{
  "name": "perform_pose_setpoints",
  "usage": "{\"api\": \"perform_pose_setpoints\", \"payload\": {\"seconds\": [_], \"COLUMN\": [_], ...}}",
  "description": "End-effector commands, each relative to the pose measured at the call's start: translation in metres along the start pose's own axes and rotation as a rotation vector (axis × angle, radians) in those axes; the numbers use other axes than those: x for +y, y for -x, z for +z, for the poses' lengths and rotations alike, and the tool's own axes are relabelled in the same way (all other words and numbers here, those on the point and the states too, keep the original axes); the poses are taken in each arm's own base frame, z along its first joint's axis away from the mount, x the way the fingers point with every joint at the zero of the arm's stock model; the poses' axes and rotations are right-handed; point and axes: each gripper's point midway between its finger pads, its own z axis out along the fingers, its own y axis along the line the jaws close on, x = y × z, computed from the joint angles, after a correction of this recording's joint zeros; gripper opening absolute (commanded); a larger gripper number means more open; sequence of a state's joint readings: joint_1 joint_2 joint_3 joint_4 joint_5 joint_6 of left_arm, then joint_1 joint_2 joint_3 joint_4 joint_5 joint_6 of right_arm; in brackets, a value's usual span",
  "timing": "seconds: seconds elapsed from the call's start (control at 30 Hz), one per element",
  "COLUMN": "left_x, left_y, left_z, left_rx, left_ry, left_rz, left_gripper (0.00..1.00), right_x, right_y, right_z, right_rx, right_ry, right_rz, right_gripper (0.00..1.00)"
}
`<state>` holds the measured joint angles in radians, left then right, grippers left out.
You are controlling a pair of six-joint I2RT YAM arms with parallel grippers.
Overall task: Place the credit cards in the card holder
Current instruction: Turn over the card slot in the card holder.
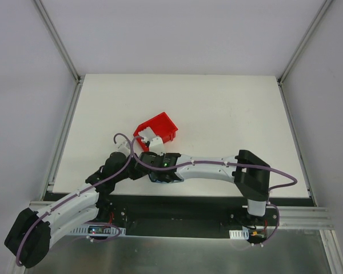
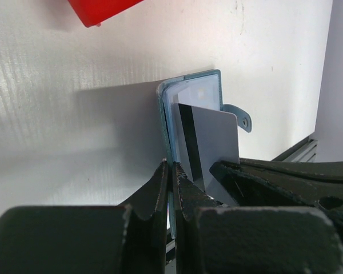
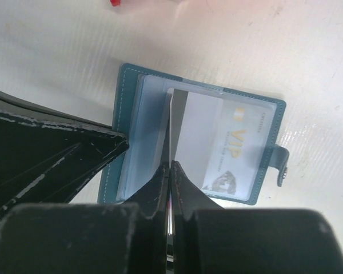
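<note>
The teal card holder (image 3: 121, 97) lies open on the white table, with a VIP credit card (image 3: 234, 142) sitting in its clear right pocket. My right gripper (image 3: 171, 165) is shut on a second credit card (image 3: 170, 128), which I see edge-on standing over the holder's middle. In the left wrist view this card (image 2: 214, 142) shows a black magnetic stripe. My left gripper (image 2: 172, 165) is shut on the card holder's (image 2: 188, 85) thin cover edge. From above, both grippers (image 1: 154, 168) meet over the holder and hide most of it.
A red plastic bin (image 1: 156, 130) stands tilted just beyond the grippers, its corner showing in the left wrist view (image 2: 97, 11). The table's near edge and a black rail (image 1: 177, 205) lie close in front of the holder.
</note>
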<state>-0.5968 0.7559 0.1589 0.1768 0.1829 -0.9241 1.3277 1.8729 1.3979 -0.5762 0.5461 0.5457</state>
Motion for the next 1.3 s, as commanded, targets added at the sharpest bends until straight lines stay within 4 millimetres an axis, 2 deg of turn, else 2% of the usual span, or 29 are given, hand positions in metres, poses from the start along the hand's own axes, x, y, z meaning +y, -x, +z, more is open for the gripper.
{"api": "perform_pose_setpoints", "payload": {"seconds": [0.0,0.1,0.27,0.37,0.53,0.67,0.77,0.83,1.0,1.13,1.27], "left_x": [-0.024,-0.031,-0.036,-0.045,-0.065,-0.072,-0.059,-0.041,-0.012,-0.002,0.008], "left_y": [0.007,0.010,0.012,0.015,0.017,0.013,0.011,0.011,0.013,0.008,0.002], "left_z": [-0.005,-0.006,-0.006,-0.007,-0.009,-0.005,0.003,0.005,-0.001,-0.003,-0.002], "left_rx": [-0.018,-0.015,-0.004,-0.003,0.023,0.068,0.068,0.052,-0.009,0.002,0.021], "left_ry": [-0.093,-0.103,-0.111,-0.131,-0.192,-0.209,-0.149,-0.076,0.035,0.065,0.094], "left_rz": [0.049,0.073,0.088,0.105,0.153,0.170,0.140,0.107,0.075,0.083,0.076], "left_gripper": [0.00,0.00,0.00,0.00,0.00,0.00,0.00,0.00,0.00,0.00,0.00], "right_x": [-0.015,-0.022,-0.032,-0.030,-0.019,-0.019,-0.022,-0.029,-0.047,-0.052,-0.066], "right_y": [0.026,0.028,0.009,-0.007,-0.015,-0.021,-0.019,-0.015,-0.004,0.002,0.009], "right_z": [-0.022,-0.022,-0.005,0.007,0.018,0.022,0.020,0.018,0.007,0.003,-0.002], "right_rx": [-0.069,-0.067,0.002,0.060,0.106,0.130,0.115,0.093,0.025,0.000,-0.032], "right_ry": [0.012,0.043,0.081,0.117,0.209,0.225,0.221,0.203,0.157,0.152,0.093], "right_rz": [0.036,0.084,0.167,0.203,0.261,0.293,0.300,0.303,0.302,0.296,0.283], "right_gripper": [0.00,0.00,0.00,0.00,0.00,0.00,0.00,0.00,0.00,0.00,0.00]}}
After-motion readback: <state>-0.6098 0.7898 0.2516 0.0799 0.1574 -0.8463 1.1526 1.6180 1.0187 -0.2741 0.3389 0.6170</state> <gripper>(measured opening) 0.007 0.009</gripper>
